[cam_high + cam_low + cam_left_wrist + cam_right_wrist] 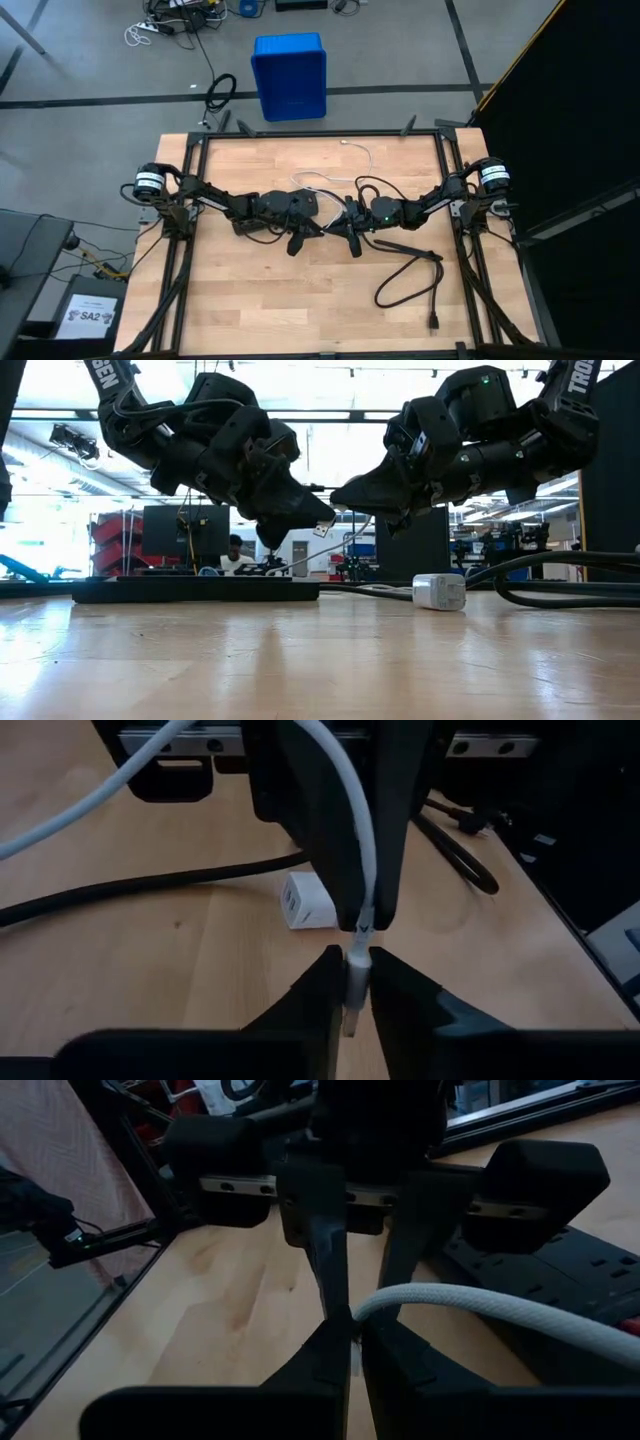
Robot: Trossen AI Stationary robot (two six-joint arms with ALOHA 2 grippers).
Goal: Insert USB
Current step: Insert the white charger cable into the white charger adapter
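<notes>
Two grippers are met nose to nose above the middle of the bench, both clear of its surface. The left gripper is narrowed onto the plug end of the USB, the plug pinched between its fingertips. The right gripper is shut on the same white cable a little further along.

In the low view the metal plug tip is seen jutting from the left gripper, tilted downward toward the right gripper. The cable's long axis is run roughly along the line between the two grippers.

A white charger block is lying on the bench below. A black power strip lies beyond.

"SA2" is read on a label beside the bench.
</notes>
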